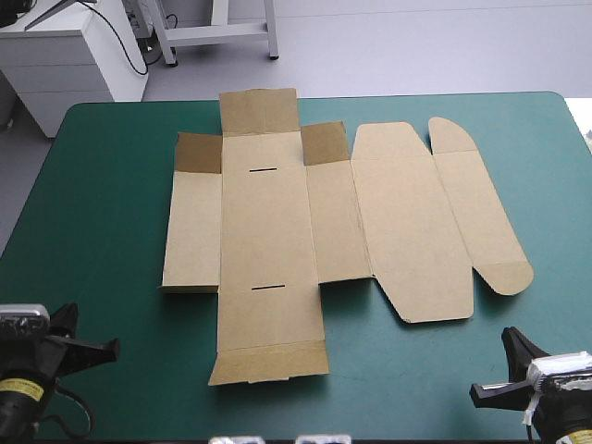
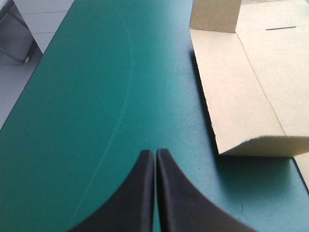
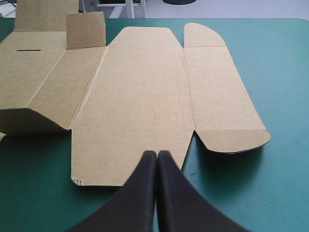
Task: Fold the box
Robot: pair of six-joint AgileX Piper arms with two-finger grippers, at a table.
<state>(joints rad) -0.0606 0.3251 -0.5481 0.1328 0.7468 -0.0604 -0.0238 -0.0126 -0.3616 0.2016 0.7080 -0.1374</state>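
At 8 o'clock on the teal-green cover (image 1: 102,203), near the front edge: left gripper (image 2: 155,155), black fingers (image 2: 140,193) pressed together into one point, nothing between. Ahead at 1 o'clock and apart from it, box (image 1: 268,222): brown, spread open at the centre of the cover, mostly flat, with two small flaps (image 1: 199,153) at the far side standing up. At 4 o'clock: right gripper (image 3: 157,155), also closed tight and empty, with the box ahead at 12 o'clock.

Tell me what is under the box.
The box lies spread on the teal-green cover, which shows all round it. Anything beneath the board itself is hidden.
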